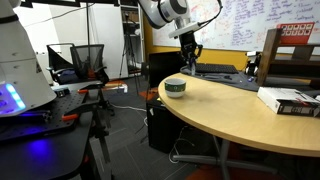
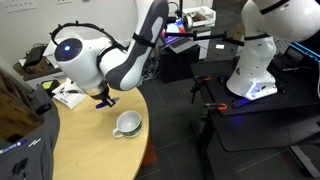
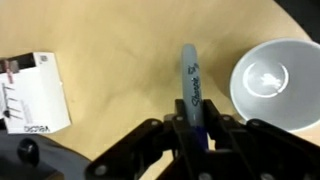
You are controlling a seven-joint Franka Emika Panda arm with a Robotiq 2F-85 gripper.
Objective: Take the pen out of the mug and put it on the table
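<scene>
Arm [image 2: 128, 62] bends down over the tan wooden counter [image 3: 120, 40], jaws clamped on the slim blue-dark pen [image 3: 190, 85], which juts forward past them over the bare wood. Right of the jaws sits the round mug [image 3: 275, 85], its glossy pale inside empty; left, a white box [image 3: 35, 95].

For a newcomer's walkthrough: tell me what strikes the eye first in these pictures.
In the wrist view the gripper grips the pen, which points out over the tan table. Beside the pen the mug stands empty, and a white box lies on the other side.
</scene>
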